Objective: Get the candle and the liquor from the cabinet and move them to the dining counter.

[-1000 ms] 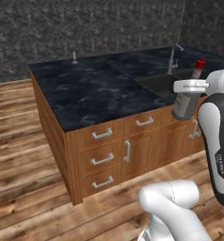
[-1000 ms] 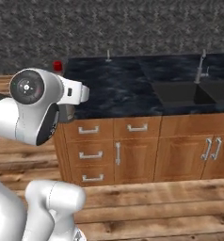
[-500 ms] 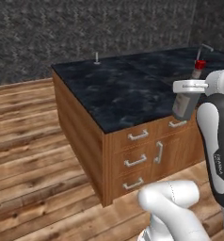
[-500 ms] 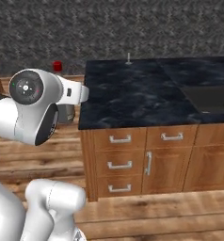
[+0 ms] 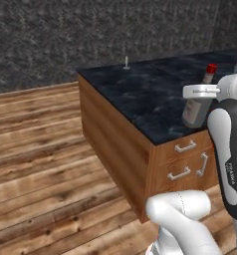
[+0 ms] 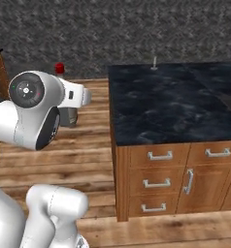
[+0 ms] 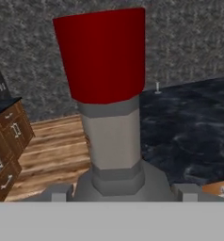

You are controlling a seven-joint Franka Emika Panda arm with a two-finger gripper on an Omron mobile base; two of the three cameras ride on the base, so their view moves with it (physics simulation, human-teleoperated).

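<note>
Gripper [image 5: 197,107] clamped on the body of the bottle [image 5: 196,104], carried upright at the near left corner of the island [image 5: 140,94]. Risk: with the grip high, the tall bottle could tilt or slip during travel.

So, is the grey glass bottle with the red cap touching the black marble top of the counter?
Apart. In the right base view the bottle hangs at the arm over the wooden floor, clear to the left of the marble counter top.
</note>
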